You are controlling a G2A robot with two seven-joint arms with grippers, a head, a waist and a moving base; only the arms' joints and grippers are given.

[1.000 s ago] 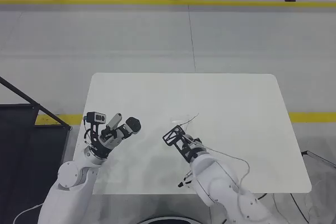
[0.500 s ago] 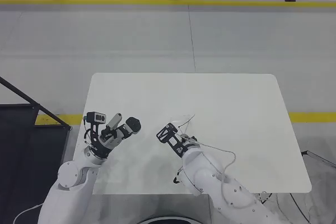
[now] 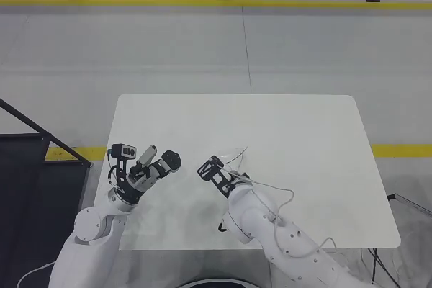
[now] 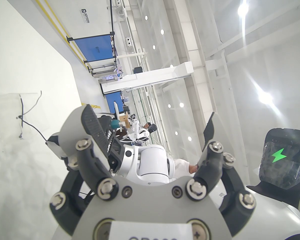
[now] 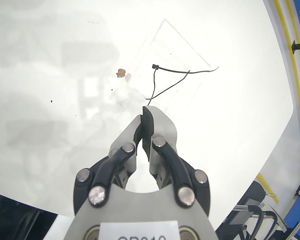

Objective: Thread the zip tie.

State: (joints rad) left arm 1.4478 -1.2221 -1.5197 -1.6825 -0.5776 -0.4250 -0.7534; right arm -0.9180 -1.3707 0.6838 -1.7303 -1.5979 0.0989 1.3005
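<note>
Right wrist view: shows right gripper (image 5: 145,109) w/ fingers (image 5: 147,119) nearly closed, tips at end of a thin black strand of zip tie (image 5: 172,70). Follows that strand from tips to small square head. From head, sees main strap running across a clear rect. sheet (image 5: 180,46), tail poking past sheet's corner onto bare table (image 5: 65,38). Sees another thin strand crossing main strap diagonally; can't tell if same tie or a 2nd one. Spots small brown speck (image 5: 120,72) on table just beside sheet's edge, apart from tie.

Left wrist view: shows left gripper (image 4: 149,111) spread wide, nothing between pads (image 4: 95,126), tilted up toward room. Catches black strand running straight from sheet to right gripper's nearly closed tips.

Top view: places tie & sheet abt mid-table, slightly toward left edge, well away from far edge and all corners. Places right gripper just beside tie, on side facing near edge. Places left gripper nearer left edge, well apart from tie and from right gripper.
</note>
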